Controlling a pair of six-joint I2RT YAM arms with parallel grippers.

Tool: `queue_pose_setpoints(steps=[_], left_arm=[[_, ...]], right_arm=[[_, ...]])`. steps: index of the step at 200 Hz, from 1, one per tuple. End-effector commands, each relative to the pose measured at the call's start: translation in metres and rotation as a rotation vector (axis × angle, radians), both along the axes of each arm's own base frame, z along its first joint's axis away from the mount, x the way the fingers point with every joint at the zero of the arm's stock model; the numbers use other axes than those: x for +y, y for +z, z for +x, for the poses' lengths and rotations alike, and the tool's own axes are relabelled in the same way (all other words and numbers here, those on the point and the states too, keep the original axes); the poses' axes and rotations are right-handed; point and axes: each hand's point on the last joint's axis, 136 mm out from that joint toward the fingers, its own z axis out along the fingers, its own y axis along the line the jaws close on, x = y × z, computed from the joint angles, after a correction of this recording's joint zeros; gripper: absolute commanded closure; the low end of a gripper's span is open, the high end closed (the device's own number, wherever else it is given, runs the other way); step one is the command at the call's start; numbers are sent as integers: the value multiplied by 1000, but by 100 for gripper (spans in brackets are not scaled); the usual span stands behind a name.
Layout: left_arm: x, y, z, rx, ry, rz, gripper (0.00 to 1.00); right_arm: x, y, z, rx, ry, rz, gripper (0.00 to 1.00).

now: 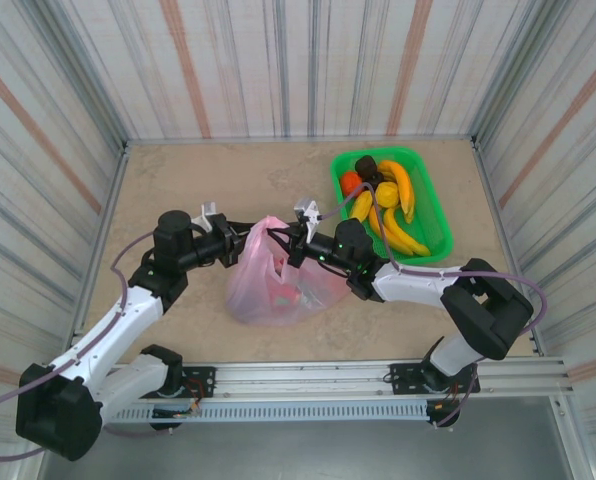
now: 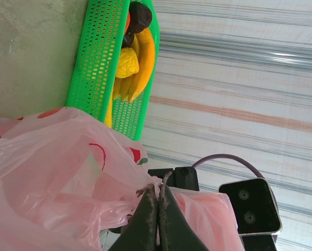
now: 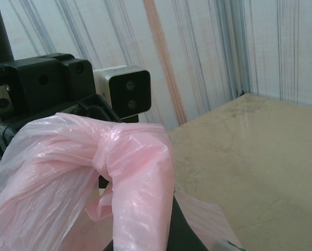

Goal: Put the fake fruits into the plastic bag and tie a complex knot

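Left end effector [image 1: 243, 242]: jaws fully together. In its wrist view the two dark fingers [image 2: 145, 227] meet with a bunched pink strip of the plastic bag [image 1: 276, 285] pinched between the tips.

Right end effector [image 1: 289, 243]: closed too, on the bag's other top strip. In its own view the pink film [image 3: 130, 172] wraps over the dark finger [image 3: 181, 236], so the contact line itself is hidden.

Bag sits mid-tabletop [image 1: 178, 180], with its top edge pulled up between the two end effectors and its body slumped on the surface below.

The fake fruits [image 1: 390, 200], which are bananas, an orange and a dark piece, lie in the green tray [image 1: 441, 215] at the far right, well apart from the bag.

View differences:
- Top view shows a reddish patch through the film low in the bag; can't tell if it is fruit or print.
- Left wrist view shows red printed marks on the bag [image 2: 51, 167], the tray wall [image 2: 93, 57], and the right wrist camera [image 2: 249, 205] just beyond the pinch.
- Right wrist view shows the left wrist camera [image 3: 127, 91] right behind the film.
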Motion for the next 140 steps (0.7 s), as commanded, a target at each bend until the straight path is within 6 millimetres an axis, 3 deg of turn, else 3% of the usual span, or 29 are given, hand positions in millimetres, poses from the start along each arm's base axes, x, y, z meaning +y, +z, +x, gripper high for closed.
queue_pose_setpoints(steps=[1,39,93,140], left_arm=[[-1,5,-1,-27,-3,-5,100],[0,6,0,-26,2,-4,100],[2,3,0,-19,15,7,100],[2,4,1,-25,21,13,100]], right_arm=[[4,10,-4,-35,19,10,100],[2,12,-3,-41,9,8,95],[-8,13,-5,-45,-14,-29,65],[-37,12,-9,-5,-57,-92,46]])
